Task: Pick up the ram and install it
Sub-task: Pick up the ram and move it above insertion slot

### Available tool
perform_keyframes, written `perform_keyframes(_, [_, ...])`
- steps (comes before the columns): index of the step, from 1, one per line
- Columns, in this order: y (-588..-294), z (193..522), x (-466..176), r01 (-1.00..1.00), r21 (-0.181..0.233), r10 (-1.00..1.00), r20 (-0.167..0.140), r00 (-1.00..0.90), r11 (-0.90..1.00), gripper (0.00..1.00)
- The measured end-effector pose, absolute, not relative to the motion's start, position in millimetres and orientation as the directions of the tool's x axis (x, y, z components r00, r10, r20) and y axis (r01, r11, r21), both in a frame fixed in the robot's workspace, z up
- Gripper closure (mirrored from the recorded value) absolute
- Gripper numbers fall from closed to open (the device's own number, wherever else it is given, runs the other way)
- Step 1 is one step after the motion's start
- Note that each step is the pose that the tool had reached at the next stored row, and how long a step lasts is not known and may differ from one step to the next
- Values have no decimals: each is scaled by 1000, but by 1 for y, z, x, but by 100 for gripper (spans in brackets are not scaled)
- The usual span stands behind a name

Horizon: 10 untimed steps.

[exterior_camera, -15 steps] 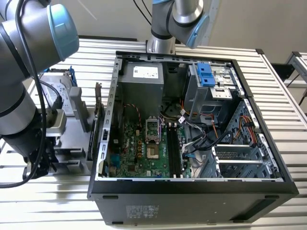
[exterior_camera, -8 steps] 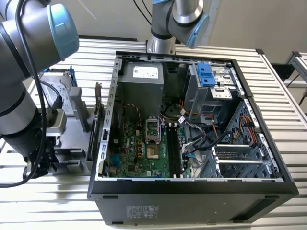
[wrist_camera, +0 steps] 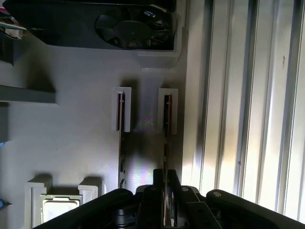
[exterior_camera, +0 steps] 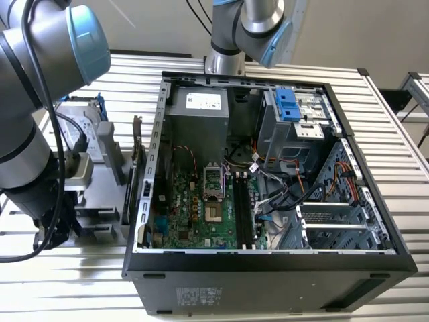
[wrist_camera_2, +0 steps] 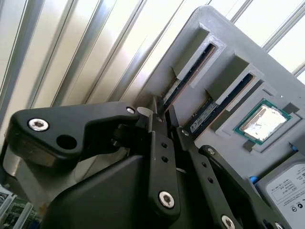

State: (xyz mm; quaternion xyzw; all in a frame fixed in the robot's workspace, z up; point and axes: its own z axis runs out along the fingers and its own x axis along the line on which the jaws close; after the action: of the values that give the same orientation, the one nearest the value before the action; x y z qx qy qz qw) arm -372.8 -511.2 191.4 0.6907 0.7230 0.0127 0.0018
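Observation:
In both wrist views the ram [wrist_camera: 167, 124] is a thin dark stick standing on edge in a slot of the grey parts holder [wrist_camera: 71, 143]. My gripper [wrist_camera: 165, 183] straddles one end of it, a black finger close against each face, and the stick still sits in its slot. The second wrist view shows the same ram [wrist_camera_2: 183, 83] running in between my gripper [wrist_camera_2: 169, 119] fingertips. A second, similar stick [wrist_camera: 121, 138] stands in the neighbouring slot [wrist_camera_2: 224, 102]. In the exterior view the arm reaches down over the holder [exterior_camera: 100, 194], left of the open computer case [exterior_camera: 268, 261].
A square silver processor chip [wrist_camera_2: 264, 121] lies in a pocket of the holder, beside a hard drive [wrist_camera_2: 286, 186]. A fan card [wrist_camera: 128, 21] sits at the holder's far end. The case's long memory slots [exterior_camera: 242, 215] lie on the green board. A second arm [exterior_camera: 244, 33] stands behind the case.

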Motion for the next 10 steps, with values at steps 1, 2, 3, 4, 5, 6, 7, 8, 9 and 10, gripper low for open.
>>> perform_keyframes(1, [-511,191,-373,999,21,999,15,-46,46,100])
perform_keyframes(2, [-511,191,-373,999,21,999,15,-46,46,100])
perform_keyframes(3, [-511,191,-373,999,21,999,15,-46,46,100])
perform_keyframes(4, [-511,191,-373,999,21,999,15,-46,46,100])
perform_keyframes(5, [-511,191,-373,999,21,999,15,-46,46,100])
perform_keyframes(6, [-511,191,-373,999,21,999,15,-46,46,100])
perform_keyframes(7, [-511,191,-373,999,21,999,15,-46,46,100])
perform_keyframes(8, [-511,191,-373,999,21,999,15,-46,46,100])
perform_keyframes(9, [-511,191,-373,999,21,999,15,-46,46,100])
perform_keyframes(10, [-511,191,-373,999,21,999,15,-46,46,100])
